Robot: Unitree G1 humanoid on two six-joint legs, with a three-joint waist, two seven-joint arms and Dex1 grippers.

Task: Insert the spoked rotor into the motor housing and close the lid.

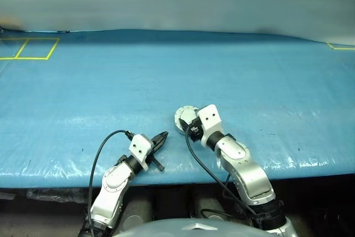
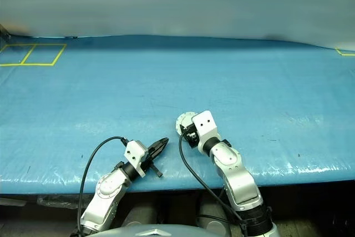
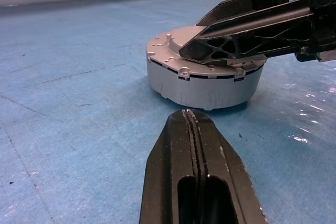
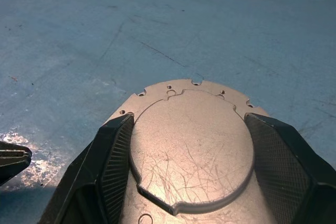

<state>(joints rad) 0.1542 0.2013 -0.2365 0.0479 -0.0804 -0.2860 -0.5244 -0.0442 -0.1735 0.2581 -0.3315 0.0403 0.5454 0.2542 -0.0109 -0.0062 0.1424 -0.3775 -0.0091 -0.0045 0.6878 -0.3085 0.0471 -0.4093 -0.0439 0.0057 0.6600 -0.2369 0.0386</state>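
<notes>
left pincer (image 3: 191,116) shut, empty, just short of the motor housing (image 3: 205,85) | right pincer (image 4: 186,174) partly open, fingers gripping the lid (image 4: 191,145), which lies closed on the housing | housing near worktop (image 1: 166,76) front edge | likely rigid, heavy, slick scratched metal; grip the round side wall
</notes>
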